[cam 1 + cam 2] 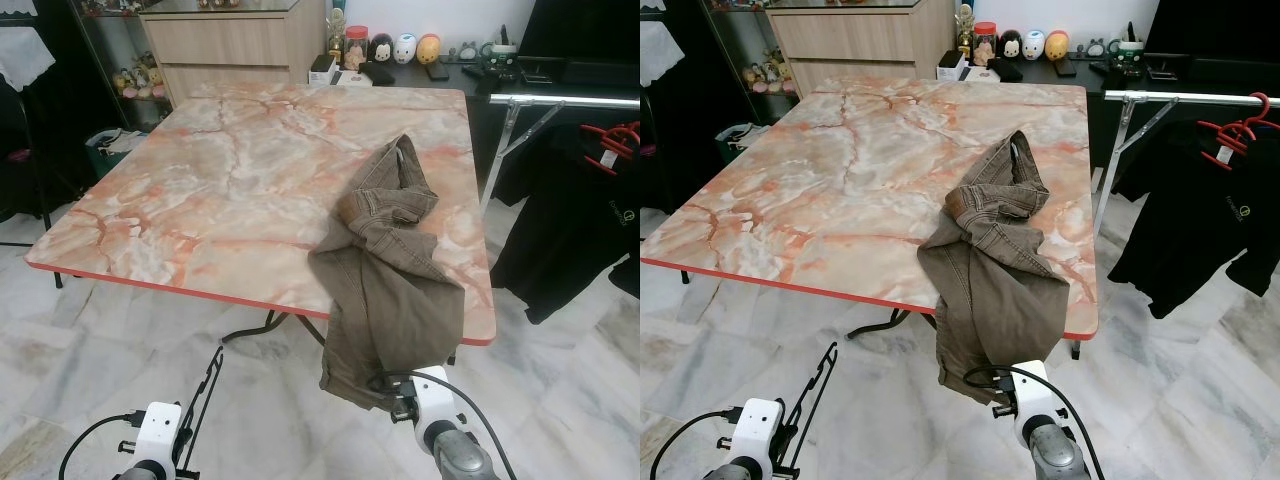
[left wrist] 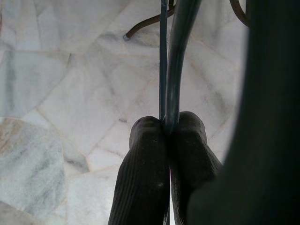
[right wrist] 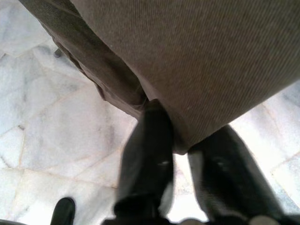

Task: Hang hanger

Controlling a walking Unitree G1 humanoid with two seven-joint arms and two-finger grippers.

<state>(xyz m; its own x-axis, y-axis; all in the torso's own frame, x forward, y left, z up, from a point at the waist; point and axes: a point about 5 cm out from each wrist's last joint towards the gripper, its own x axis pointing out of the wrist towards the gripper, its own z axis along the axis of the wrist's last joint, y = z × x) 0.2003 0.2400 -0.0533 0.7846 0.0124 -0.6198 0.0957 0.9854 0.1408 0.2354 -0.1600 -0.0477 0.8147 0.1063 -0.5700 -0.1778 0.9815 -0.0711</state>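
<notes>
Low at the front, the left hand (image 2: 164,136) pinches a thin black wire hanger (image 1: 205,395) between pressed fingers, while the right hand (image 3: 185,154) has its fingers spread around the hem of brown trousers (image 1: 385,270) hanging off the marble-patterned tabletop (image 1: 200,190). The step seems to be bringing garment and hanger together; next, I think, the hanger must reach the trousers, which hang beside it on the right.

Left tool (image 2: 166,136) low, fingers pinched together; right tool (image 3: 187,150) low, fingers apart, apparently either side of a fabric edge
</notes>
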